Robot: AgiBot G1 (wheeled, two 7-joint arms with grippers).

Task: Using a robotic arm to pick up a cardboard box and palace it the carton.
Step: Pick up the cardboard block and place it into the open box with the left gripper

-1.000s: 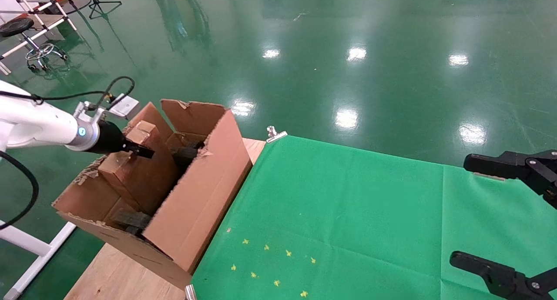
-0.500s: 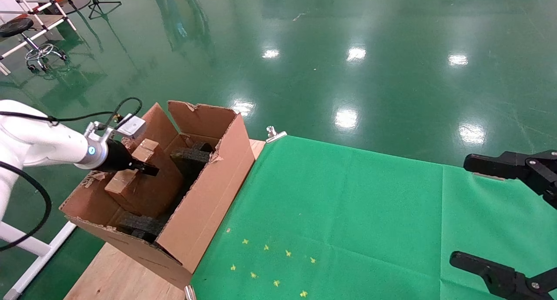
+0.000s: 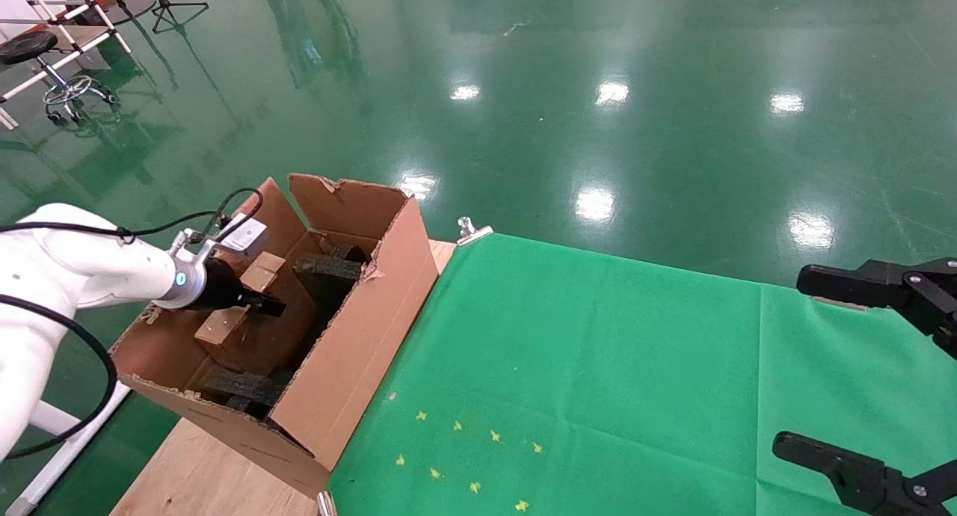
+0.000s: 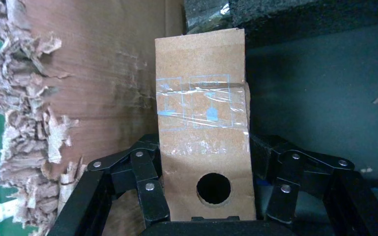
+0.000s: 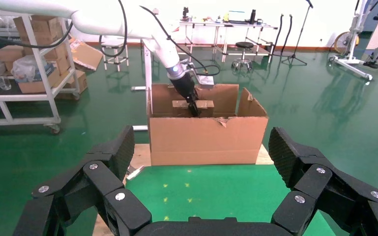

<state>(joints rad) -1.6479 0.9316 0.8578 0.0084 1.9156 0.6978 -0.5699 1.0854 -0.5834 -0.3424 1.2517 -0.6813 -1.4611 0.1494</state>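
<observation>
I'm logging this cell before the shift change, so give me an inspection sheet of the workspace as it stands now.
Surface: wooden table with a green cloth clipped over most of it.
Job's things: cardboard box held upright inside the carton, between black foam blocks.
Clutter: small yellow stars on the cloth; nothing else seen.
Grippers: left gripper shut on the cardboard box, inside the carton; right gripper open, parked above the cloth's right edge.
Cables: black cable looping along the robotic arm.
Surroundings: glossy green floor, stool, shelving racks.
</observation>
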